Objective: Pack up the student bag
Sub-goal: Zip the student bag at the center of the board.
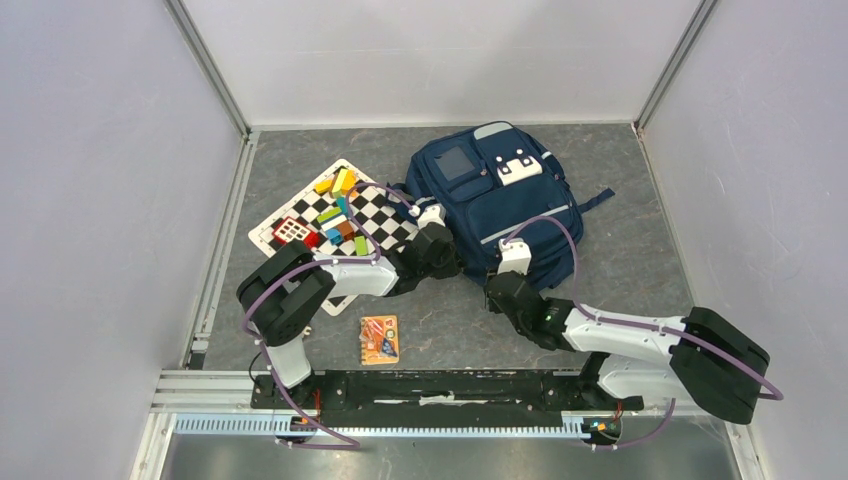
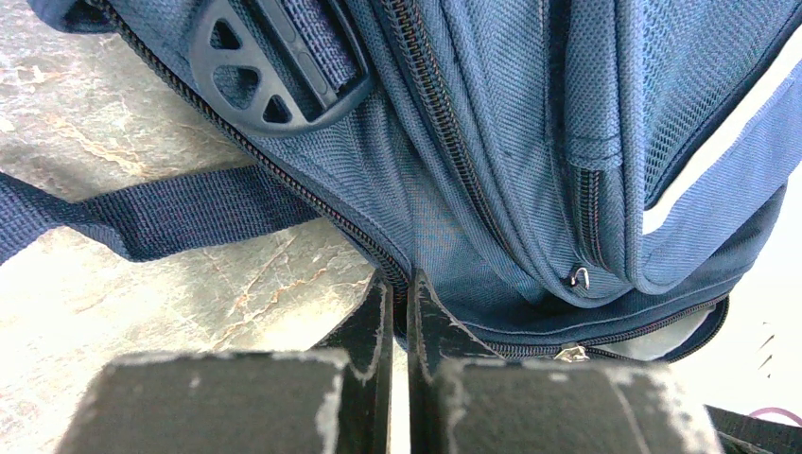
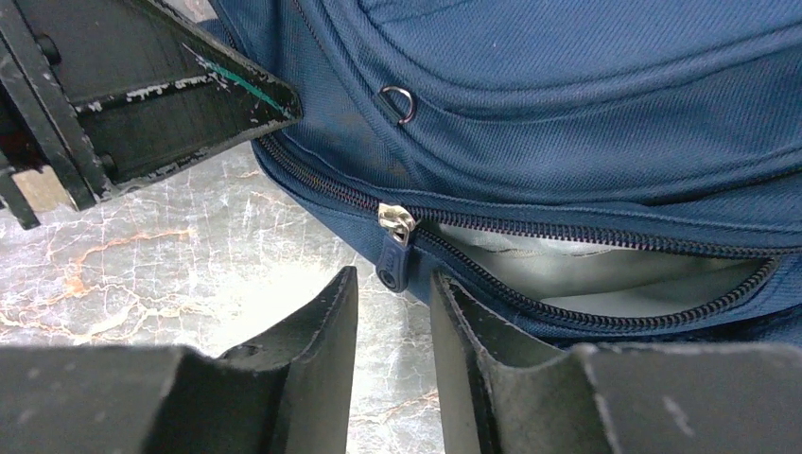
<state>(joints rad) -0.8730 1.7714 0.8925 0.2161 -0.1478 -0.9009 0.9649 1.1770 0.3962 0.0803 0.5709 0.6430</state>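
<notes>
Student bag lies flat on the desk, upper centre of the top view, with its zipped lower edge facing both arms. Left end effector is clenched on the fabric at the zip seam, likely to anchor the bag against a pull. Right end effector is released: its 2 fingers are parted, and the zip pull sits ungripped just ahead of the gap. Main zip is partly open, showing pale lining. Judgement: opening step, packing not yet begun.
</notes>
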